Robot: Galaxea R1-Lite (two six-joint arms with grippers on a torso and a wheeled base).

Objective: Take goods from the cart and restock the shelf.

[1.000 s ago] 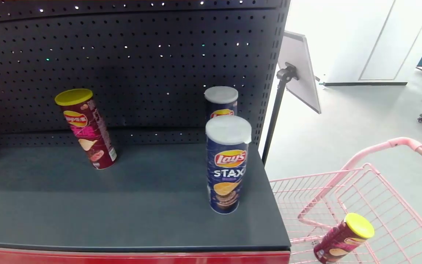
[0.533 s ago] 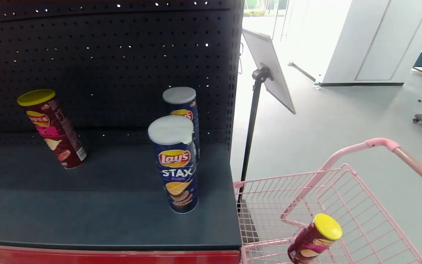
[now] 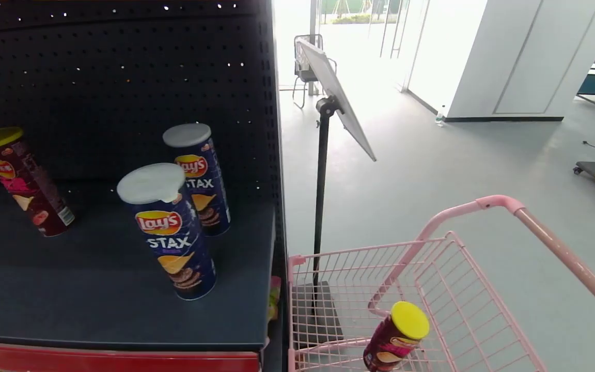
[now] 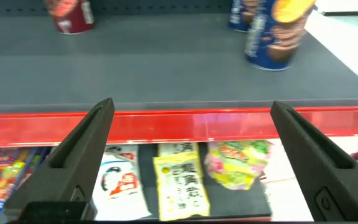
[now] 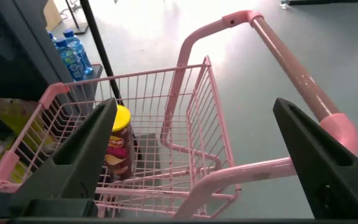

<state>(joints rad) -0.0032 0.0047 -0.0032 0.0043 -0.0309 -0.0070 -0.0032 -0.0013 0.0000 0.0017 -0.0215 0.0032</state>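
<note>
My right gripper (image 5: pixel 194 158) hangs spread wide above the cart (image 5: pixel 291 59) so it can take the red can (image 5: pixel 118 149), my left gripper (image 4: pixel 191 162) equally open, empty, facing the shelf (image 4: pixel 166 68).

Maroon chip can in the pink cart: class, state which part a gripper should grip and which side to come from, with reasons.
I would grip the round body of the maroon can just below its yellow lid, coming from above. It leans lid-up inside the cart, whose wire walls block the sides; only the top is open.
</note>
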